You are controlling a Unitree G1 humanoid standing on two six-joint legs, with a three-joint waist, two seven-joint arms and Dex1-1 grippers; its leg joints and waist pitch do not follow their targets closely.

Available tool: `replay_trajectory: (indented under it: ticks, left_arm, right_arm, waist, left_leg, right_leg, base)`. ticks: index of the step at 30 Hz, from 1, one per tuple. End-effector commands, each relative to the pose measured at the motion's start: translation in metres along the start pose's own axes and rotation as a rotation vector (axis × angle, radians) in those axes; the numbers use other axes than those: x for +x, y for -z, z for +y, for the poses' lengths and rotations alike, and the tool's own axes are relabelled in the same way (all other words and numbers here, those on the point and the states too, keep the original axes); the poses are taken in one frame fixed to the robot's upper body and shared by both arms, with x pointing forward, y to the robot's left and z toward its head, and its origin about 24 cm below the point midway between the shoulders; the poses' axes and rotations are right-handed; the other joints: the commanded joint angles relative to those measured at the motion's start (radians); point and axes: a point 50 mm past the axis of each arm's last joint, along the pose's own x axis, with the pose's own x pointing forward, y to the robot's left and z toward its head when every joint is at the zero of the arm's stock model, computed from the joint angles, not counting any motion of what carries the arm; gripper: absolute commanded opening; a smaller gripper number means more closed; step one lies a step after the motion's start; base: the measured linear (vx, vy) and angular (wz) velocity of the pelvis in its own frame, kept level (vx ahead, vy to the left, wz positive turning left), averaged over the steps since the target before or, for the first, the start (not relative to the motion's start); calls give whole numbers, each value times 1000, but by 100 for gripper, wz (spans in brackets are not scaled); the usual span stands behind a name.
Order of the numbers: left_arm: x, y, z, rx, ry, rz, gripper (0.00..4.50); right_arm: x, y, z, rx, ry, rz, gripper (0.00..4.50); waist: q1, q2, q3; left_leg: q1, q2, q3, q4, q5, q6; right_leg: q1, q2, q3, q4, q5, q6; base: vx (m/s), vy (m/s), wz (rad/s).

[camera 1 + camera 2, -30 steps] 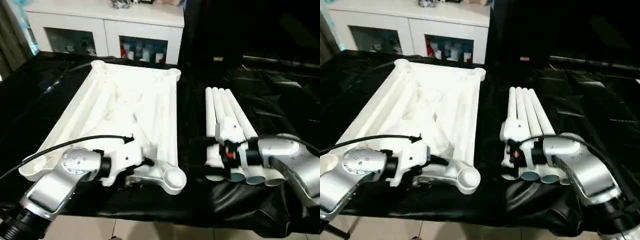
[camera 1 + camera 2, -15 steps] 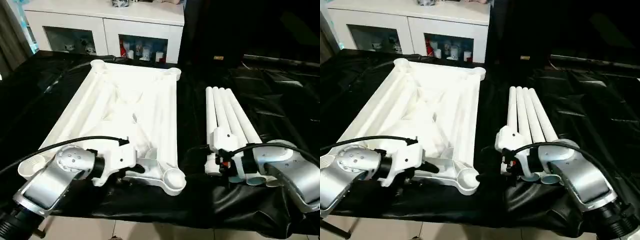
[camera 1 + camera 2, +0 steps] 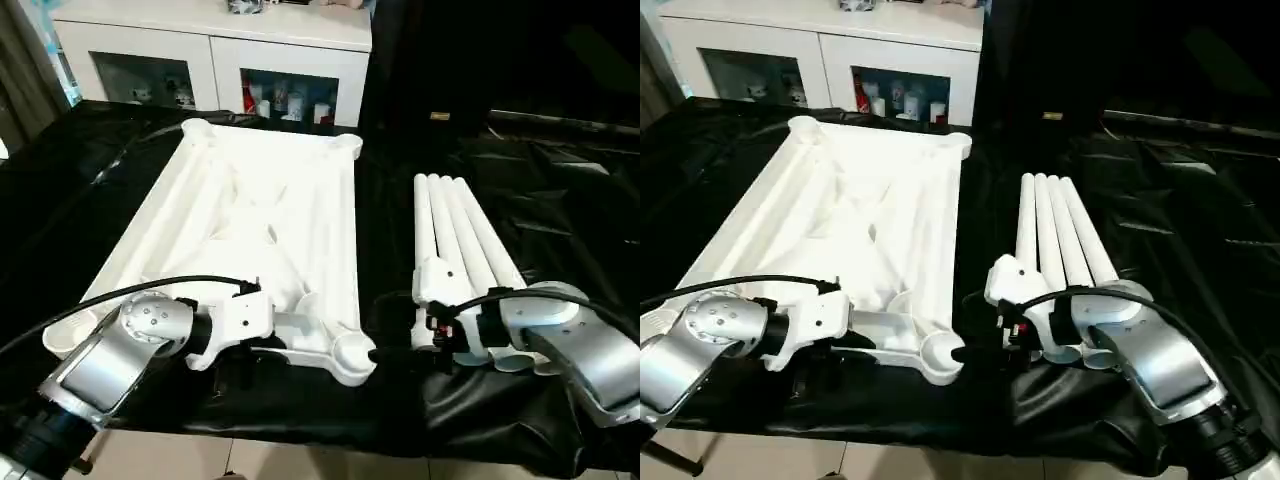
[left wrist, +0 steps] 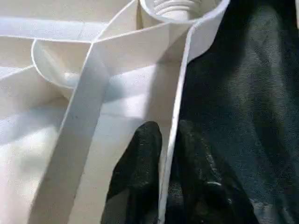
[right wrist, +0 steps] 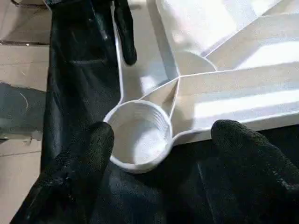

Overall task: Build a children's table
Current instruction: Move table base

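One black sheet (image 3: 560, 230) covers the work surface, crumpled in folds on the right; a white cabinet (image 3: 210, 50) with glass-fronted shelves stands behind it, at the far edge of the head views.

The table top (image 3: 250, 230) lies ribbed side up on the left half of the sheet, long axis running away from the robot; round sockets show at both far corners and at the near right corner (image 3: 352, 352).

Four white legs (image 3: 455, 225) lie side by side on the sheet to the right of the top, well apart from it, their open ends toward the robot and partly hidden under the right forearm.

The left gripper (image 4: 166, 163) is closed on the top's near rim; in the left wrist view one black finger (image 4: 138, 158) sits inside the rim and the other outside, the thin white wall pinched between them, the threaded corner socket (image 4: 180, 7) just beyond.

The right gripper (image 5: 159, 144) is spread wide and holds nothing; in the right wrist view its two fingertips (image 5: 91, 144) flank the near right socket (image 5: 140, 137), one to each side, apart from it; whether either pad touches the sheet cannot be told.
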Motion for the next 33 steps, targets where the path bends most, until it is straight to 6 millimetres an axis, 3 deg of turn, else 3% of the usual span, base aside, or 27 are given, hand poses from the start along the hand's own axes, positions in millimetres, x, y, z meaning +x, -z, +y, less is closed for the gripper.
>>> replay_trajectory:
  ticks: [1, 7, 13, 30, 31, 33]
  left_arm:
    - [-6, -1, 10, 10, -64, 15, 43]
    - [-12, 5, 23, -15, -175, 29, 4]
    - [-20, 10, 36, 32, -264, 34, 4]
    - [-29, 10, 39, 129, -229, -53, 4]
    - [-32, 10, 41, 103, -238, -60, 31]
    - [-36, 8, 44, 94, -257, -76, 31]
  right_arm:
    - [-2, -3, -4, -17, 22, 2, 377]
    - [-1, -4, -6, -23, 36, -2, 377]
    - [1, -4, -8, -36, 49, 4, 377]
    - [-1, -4, -11, -52, 74, 6, 377]
    - [-1, -4, -11, -52, 82, -3, 377]
    - [-2, -6, -12, -51, 88, -15, 377]
  waist:
    - [3, 14, -53]
    - [-9, 12, -56]
    - [-14, 9, -56]
    - [5, 12, -59]
    - [4, 11, -59]
    - [6, 11, -59]
  left_leg:
    - [11, 35, -2, -89, -249, -20]
    - [6, 34, -2, -86, -214, -12]
    - [6, 33, 0, -84, -205, -2]
    - [11, 36, 5, -82, -166, 2]
    - [10, 36, 4, -83, -168, 2]
    - [10, 37, 5, -82, -169, -3]
  right_leg:
    - [31, -45, 29, -78, -145, -219]
    - [36, -44, 28, -74, -99, -227]
    - [36, -43, 27, -76, -97, -232]
    - [33, -44, 28, -67, -16, -241]
    - [34, -45, 28, -67, -18, -240]
    - [34, -46, 28, -66, -23, -241]
  base:
    - [0, 0, 0]
    - [0, 0, 0]
    - [0, 0, 0]
    - [0, 0, 0]
    - [0, 0, 0]
    - [0, 0, 0]
